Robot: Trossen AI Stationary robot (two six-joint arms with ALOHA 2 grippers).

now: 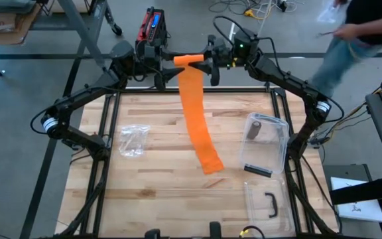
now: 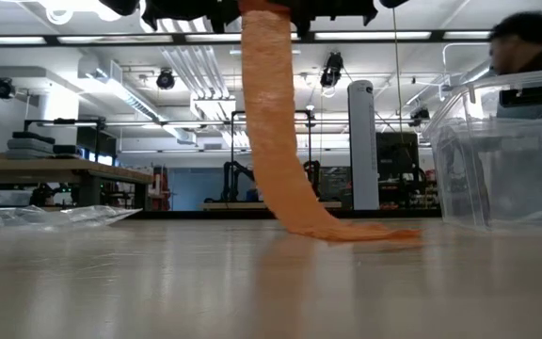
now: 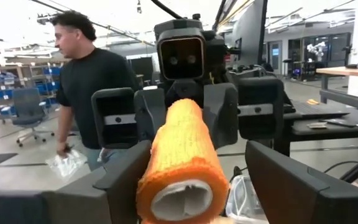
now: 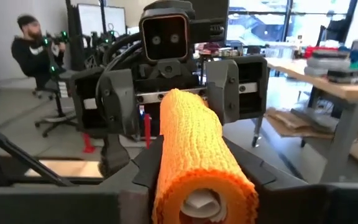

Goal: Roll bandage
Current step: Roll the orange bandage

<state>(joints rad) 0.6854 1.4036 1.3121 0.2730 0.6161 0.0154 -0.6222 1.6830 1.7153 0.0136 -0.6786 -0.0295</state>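
wooden table [image 1: 164, 166], person [image 1: 360, 30] passing behind

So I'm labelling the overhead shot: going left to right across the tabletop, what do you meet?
Crumpled clear plastic bag → orange bandage hanging from the roll down to the table → clear plastic container → its lid, nearer the front edge, reaching a little farther right.

Both arms reach to the top centre of the high view, left gripper [image 1: 166, 61] spread open, facing right gripper [image 1: 207, 61] clamped.
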